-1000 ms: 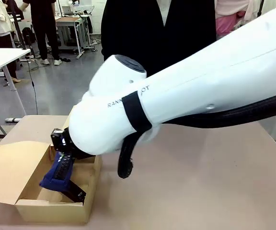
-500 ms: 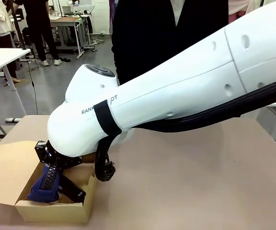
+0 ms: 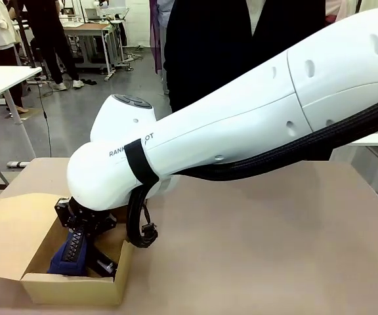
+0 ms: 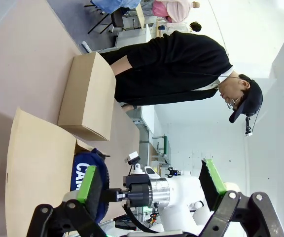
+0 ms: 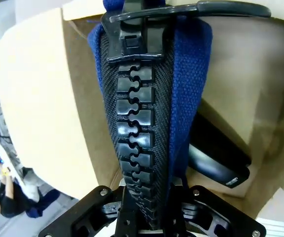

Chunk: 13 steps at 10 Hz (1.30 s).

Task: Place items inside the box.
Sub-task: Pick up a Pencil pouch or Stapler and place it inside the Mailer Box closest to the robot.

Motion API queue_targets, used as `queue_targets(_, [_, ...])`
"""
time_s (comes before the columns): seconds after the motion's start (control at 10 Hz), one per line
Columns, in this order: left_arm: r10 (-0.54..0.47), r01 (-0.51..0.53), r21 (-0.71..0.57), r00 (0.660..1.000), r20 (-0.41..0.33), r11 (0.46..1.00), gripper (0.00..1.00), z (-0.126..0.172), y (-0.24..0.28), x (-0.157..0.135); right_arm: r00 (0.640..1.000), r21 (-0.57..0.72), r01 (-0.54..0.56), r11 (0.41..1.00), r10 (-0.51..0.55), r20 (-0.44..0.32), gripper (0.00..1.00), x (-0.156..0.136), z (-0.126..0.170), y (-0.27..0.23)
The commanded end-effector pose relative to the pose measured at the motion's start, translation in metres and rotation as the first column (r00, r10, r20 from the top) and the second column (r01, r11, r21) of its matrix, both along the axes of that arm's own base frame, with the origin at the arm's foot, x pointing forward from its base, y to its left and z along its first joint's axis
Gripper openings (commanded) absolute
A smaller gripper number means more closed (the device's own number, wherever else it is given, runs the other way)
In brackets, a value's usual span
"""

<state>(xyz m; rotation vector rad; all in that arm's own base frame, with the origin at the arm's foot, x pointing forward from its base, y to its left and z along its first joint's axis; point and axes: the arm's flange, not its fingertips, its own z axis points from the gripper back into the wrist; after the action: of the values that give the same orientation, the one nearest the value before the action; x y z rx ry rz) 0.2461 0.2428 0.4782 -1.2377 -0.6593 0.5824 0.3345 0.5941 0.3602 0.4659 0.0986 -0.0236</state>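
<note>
Inside the box, the right gripper pinches the soft, probably light navy pencil case along its stiffer zip, a sound hold.

The right arm stretches across leftward, the right gripper clamped, seemingly pointing downward; the left gripper stands open.

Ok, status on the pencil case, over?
Right gripper shut on navy pencil case, case down inside box. Left gripper open, empty. Black stapler in box beside case, tight fit.
</note>
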Motion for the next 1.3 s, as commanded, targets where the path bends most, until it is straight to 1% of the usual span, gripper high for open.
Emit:
queue_targets(0.0, [0.000,0.000,-0.005,1.000,0.030,1.000,1.00,0.001,0.000,0.000,0.999,-0.006,0.005,1.000,-0.005,-0.033,0.06,0.002,-0.002,0.010])
queue_targets(0.4, [0.000,0.000,-0.005,1.000,0.030,1.000,1.00,0.001,0.000,0.000,0.997,0.070,-0.035,0.997,0.040,-0.069,0.06,0.004,-0.003,0.004])
queue_targets(0.5, [0.000,0.000,-0.005,1.000,0.030,1.000,1.00,0.001,0.000,0.000,0.997,0.073,-0.030,0.997,0.035,-0.066,0.06,0.005,-0.004,0.003])
queue_targets(0.6, [0.000,0.000,-0.005,1.000,0.030,1.000,1.00,0.001,0.000,0.000,0.997,0.085,-0.027,0.996,0.033,-0.067,0.28,0.005,-0.004,0.001])
queue_targets(0.7, [0.000,0.000,-0.005,1.000,0.030,1.000,1.00,0.001,0.000,0.000,0.997,0.085,-0.032,0.996,0.037,-0.066,0.64,0.005,-0.004,0.000])
queue_targets(0.8, [0.000,0.000,-0.005,1.000,0.030,1.000,1.00,0.001,0.000,0.000,0.997,0.089,-0.028,0.996,0.035,-0.068,0.85,0.005,-0.003,-0.002])
queue_targets(0.9, [0.000,0.000,-0.005,1.000,0.030,1.000,1.00,0.001,0.000,0.000,0.997,0.093,-0.018,0.996,0.025,-0.067,1.00,0.006,-0.003,-0.006])
queue_targets(1.1, [0.000,0.000,-0.005,1.000,0.030,1.000,1.00,0.001,0.000,0.000,0.998,0.108,0.013,0.994,-0.007,-0.060,1.00,0.007,0.000,-0.018])
queue_targets(1.2, [0.000,0.000,-0.005,1.000,0.030,1.000,1.00,0.001,0.000,0.000,0.998,0.124,0.028,0.992,-0.020,-0.062,0.97,0.007,0.002,-0.026])
